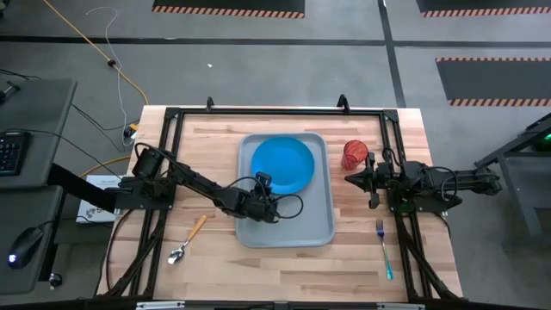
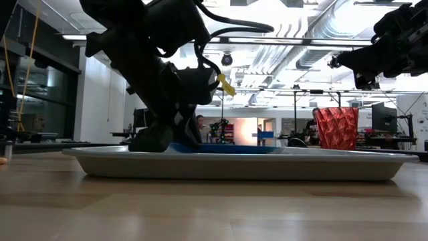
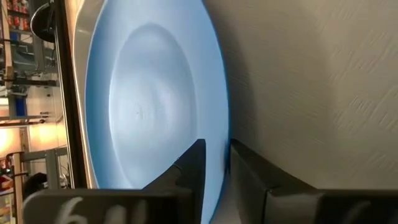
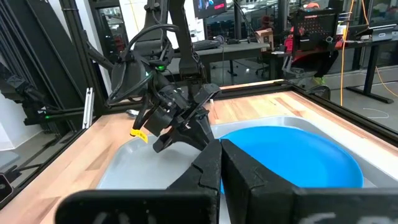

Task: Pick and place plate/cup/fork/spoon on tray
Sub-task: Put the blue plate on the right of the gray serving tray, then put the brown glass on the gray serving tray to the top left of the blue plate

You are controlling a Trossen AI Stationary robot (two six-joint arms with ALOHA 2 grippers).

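The blue plate [image 1: 282, 164] lies flat in the far half of the tray [image 1: 318, 226], which sits mid-tabletop [image 1: 207, 146]. The left hand [image 1: 263, 182] is at the plate's near-left edge, its fingers [image 3: 193, 168] narrowed on the plate's rim, one on each side of it. The red cup [image 1: 354, 155] stands upright on the tabletop just right of the tray. The right hand [image 1: 349, 179] hovers above the tabletop just near of the cup, its fingers nearly together and holding nothing. The fork [image 1: 384, 250] lies right of the tray's near corner. The spoon [image 1: 188, 239] lies left of the tray.
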